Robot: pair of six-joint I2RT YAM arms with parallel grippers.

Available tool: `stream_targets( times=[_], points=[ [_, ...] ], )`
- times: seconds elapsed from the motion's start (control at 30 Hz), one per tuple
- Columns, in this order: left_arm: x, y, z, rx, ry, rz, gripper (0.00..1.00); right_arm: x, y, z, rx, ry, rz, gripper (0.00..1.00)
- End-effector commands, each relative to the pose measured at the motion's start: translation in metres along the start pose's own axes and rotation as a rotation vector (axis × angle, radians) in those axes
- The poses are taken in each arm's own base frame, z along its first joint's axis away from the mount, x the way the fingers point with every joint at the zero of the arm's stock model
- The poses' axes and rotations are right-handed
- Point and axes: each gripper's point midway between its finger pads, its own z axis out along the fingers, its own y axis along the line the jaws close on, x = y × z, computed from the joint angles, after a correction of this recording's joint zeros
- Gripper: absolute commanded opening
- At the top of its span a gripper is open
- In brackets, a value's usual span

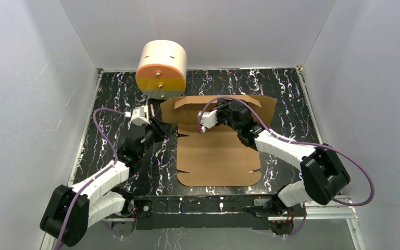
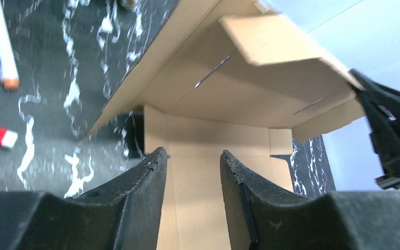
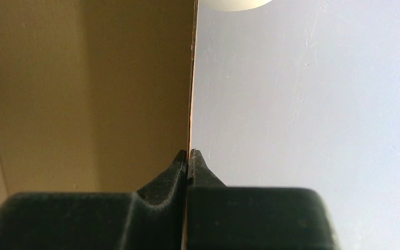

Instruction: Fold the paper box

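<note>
- Mid-fold at the centre of the worktop: the paper box lies as a mostly flat brown sheet, its long axis running from the near edge toward the far edge. Its far panel is tipped up off the surface.
- My right claw is pressed together on a thin cardboard edge of that raised panel. The right wrist view shows the sheet edge-on between the tips, with brown board filling the left of the view.
- My left claw is spread and holds nothing. It hangs just beside the sheet's left edge and looks across the flat base toward the lifted panel and its slots.
- The relation that matters: the box lies to the right of the left claw, and the left arm is the nearer one to the left-hand side flaps. The right arm is taken up with propping the far panel.
- My reading is that the next fold belongs to the left arm. It would work along the near-to-far crease on the left side while the right keeps the panel up.
- A cream cylinder sits at the far edge, near the box's far left corner; I cannot tell whether the two touch.
</note>
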Motion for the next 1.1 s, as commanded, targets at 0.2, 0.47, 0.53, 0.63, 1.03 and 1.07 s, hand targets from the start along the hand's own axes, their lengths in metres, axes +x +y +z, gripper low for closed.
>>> stream_targets(
  times=[0.2, 0.47, 0.53, 0.63, 1.03, 1.07],
  points=[
    [0.043, 0.023, 0.021, -0.069, 0.035, -0.254, 0.45, -0.012, -0.016, -0.007, 0.058, -0.043, -0.004, 0.03],
    [0.051, 0.035, 0.045, -0.145, -0.009, -0.25, 0.47, -0.015, -0.015, -0.007, 0.054, -0.046, -0.006, 0.03],
    [0.054, 0.04, 0.049, -0.168, -0.013, -0.248, 0.47, -0.014, -0.014, -0.007, 0.054, -0.04, -0.007, 0.03],
    [0.064, 0.048, 0.059, -0.196, 0.001, -0.234, 0.47, -0.015, -0.014, -0.008, 0.055, -0.045, -0.003, 0.03],
    [0.072, 0.017, 0.091, -0.099, 0.022, -0.079, 0.32, -0.019, -0.015, -0.005, 0.055, -0.054, -0.003, 0.03],
    [0.073, 0.013, 0.092, -0.088, 0.024, -0.059, 0.3, -0.02, -0.016, -0.005, 0.056, -0.057, -0.003, 0.03]
  ],
)
